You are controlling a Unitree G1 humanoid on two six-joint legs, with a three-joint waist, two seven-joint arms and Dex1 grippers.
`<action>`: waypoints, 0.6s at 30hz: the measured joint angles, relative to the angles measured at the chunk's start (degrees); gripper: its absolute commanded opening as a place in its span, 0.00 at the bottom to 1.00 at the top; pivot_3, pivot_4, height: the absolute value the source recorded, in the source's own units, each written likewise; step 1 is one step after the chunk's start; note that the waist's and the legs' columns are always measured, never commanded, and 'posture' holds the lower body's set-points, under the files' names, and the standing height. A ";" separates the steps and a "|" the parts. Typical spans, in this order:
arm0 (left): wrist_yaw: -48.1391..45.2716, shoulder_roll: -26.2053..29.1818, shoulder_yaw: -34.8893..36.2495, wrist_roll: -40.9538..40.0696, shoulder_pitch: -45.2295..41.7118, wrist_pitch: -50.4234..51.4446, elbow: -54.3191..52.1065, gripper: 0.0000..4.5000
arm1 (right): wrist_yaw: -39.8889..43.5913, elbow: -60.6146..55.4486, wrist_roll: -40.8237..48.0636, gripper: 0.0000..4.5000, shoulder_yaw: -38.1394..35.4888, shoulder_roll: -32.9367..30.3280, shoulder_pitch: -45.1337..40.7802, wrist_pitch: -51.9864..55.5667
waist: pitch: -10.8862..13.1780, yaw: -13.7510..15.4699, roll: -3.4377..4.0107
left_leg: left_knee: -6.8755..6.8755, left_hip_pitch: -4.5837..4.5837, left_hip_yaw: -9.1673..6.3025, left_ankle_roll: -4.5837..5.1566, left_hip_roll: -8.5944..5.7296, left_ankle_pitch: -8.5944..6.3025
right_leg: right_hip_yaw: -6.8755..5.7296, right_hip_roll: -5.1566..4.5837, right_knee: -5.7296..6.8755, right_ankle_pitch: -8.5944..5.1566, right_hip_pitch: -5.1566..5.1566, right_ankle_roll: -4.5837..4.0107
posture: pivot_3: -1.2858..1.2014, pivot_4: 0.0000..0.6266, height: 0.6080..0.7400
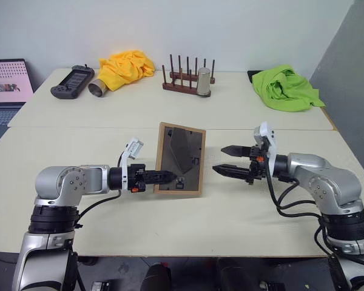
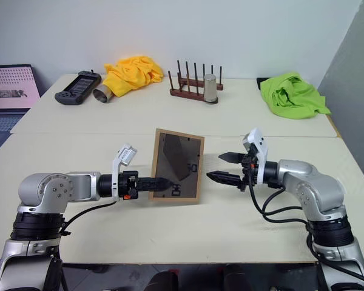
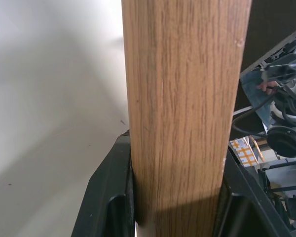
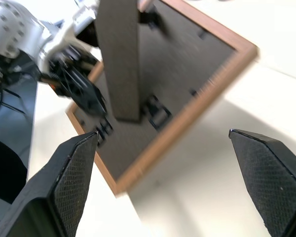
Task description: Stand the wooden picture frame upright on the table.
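The wooden picture frame (image 1: 180, 159) is tilted well back near the middle of the table (image 1: 109, 224), its dark back panel facing me and its stand (image 4: 118, 59) folded out. My left gripper (image 1: 167, 177) is shut on the frame's lower left edge. In the left wrist view the light-wood edge (image 3: 182, 108) sits between the black fingers (image 3: 108, 197). My right gripper (image 1: 227, 160) is open just right of the frame and apart from it, pointing at it. I cannot tell whether the frame's bottom edge rests on the table.
Along the back of the table are a dark peg rack (image 1: 185, 79) with a metal cup (image 1: 204, 82), a yellow cloth (image 1: 127, 66), a lying can (image 1: 99, 88), a black handheld console (image 1: 73, 82) and a green cloth (image 1: 285, 90). A laptop (image 1: 6, 85) stands far left.
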 measured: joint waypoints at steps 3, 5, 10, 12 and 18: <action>0.00 -0.37 -0.31 -0.11 -0.15 0.00 -0.25 0.29 | -1.95 0.02 -0.50 1.00 2.06 4.06 -2.10 -1.05 | 0.00 0.04 0.00 | -0.01 -0.01 -0.02 0.00 0.00 0.00 | -0.03 0.00 0.00 0.00 0.00 0.00 | 0.52 0.24 1.00; 0.00 -0.50 -0.35 -0.16 -0.19 0.01 -0.33 0.29 | -3.82 0.34 -1.39 1.00 3.37 7.59 -3.59 -1.74 | 0.00 0.05 0.00 | -0.01 -0.01 -0.02 0.00 0.00 0.00 | -0.01 0.00 0.00 0.00 -0.01 -0.01 | 0.52 0.24 1.00; 0.00 -0.94 -0.80 -0.32 -0.26 0.03 -1.00 0.29 | -5.13 -0.04 -1.27 1.00 5.81 10.74 -4.84 -1.73 | 0.00 0.38 0.00 | -0.01 -0.04 -0.02 -0.01 -0.01 0.00 | -0.03 -0.03 -0.01 0.01 -0.01 -0.01 | 0.52 0.24 1.00; 0.01 -0.92 -0.80 -0.32 -0.14 0.03 -1.03 0.29 | -5.08 -0.87 0.80 1.00 5.40 10.63 -4.77 -0.11 | 0.00 0.47 0.00 | -0.01 -0.04 -0.02 0.00 -0.02 0.00 | -0.03 -0.04 -0.02 0.01 -0.01 -0.01 | 0.52 0.24 1.00; 0.20 -0.74 -0.60 -0.82 1.01 0.19 -1.55 0.29 | -4.29 -6.13 10.36 1.00 -1.40 3.91 -2.64 8.34 | 0.00 0.41 0.00 | -0.02 -0.04 -0.02 0.00 -0.01 0.00 | -0.03 -0.03 -0.03 0.00 -0.01 -0.01 | 0.52 0.24 1.00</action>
